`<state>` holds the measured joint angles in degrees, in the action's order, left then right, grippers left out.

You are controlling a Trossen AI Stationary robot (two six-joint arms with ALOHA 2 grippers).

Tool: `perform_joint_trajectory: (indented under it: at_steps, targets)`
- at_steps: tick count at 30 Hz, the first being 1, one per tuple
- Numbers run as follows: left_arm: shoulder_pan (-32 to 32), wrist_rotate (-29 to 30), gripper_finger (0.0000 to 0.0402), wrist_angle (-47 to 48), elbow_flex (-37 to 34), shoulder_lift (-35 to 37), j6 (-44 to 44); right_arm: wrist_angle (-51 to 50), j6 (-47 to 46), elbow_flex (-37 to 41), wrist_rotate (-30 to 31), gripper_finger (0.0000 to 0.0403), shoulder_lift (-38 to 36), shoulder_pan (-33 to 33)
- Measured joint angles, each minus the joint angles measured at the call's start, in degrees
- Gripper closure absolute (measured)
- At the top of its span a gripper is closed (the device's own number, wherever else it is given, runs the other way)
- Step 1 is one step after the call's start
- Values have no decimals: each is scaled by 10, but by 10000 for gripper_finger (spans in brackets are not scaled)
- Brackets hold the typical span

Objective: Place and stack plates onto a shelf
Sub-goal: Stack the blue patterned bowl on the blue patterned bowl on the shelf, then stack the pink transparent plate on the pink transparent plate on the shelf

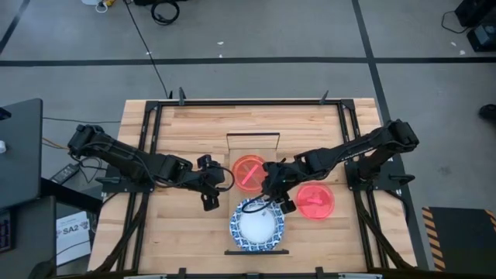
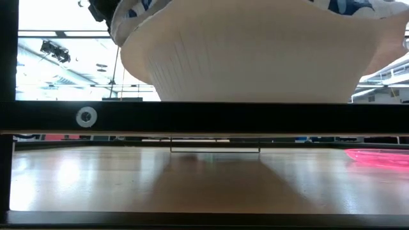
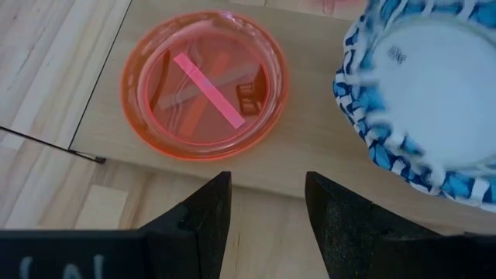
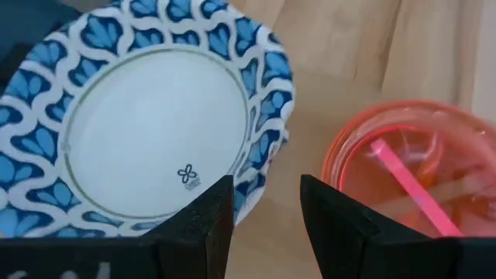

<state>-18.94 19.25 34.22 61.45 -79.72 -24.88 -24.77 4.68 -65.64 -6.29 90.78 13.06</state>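
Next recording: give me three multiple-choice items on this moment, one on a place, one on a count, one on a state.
1. Where does the white round plate with the blue patterned rim lie?
A) on the long light-wood shelf board
B) on the floor
C) on top of a red-pink plate

2. How many translucent red-pink round plates show from above?
A) one
B) two
C) four

3. How do the left gripper's jaws stand?
A) shut on a plate
B) open, empty
C) shut, empty

Key:
1 A, it rests on one end of the board.
2 B, one lies on the board, one on the wooden tabletop beside it.
3 B, the left wrist view shows a bare gap between them.
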Motion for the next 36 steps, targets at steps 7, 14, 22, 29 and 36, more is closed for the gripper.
perform_joint_trajectory:
  at_steps: [7, 14, 22, 29, 36]
  targets:
    - [0, 0, 230, 0, 0, 0, 0, 13, 0, 14, -6, 247, 1, 0]
    - [0, 0, 230, 0, 0, 0, 0, -4, 3, 5, -7, 247, -23, 0]
    - [0, 0, 230, -1, 0, 0, 0, -99, -3, -11, 11, 247, -100, 0]
    - [0, 0, 230, -1, 0, 0, 0, -177, -6, -10, 13, 247, -180, 0]
    - [0, 0, 230, -1, 0, 0, 0, -249, -7, -9, 33, 247, -229, -1]
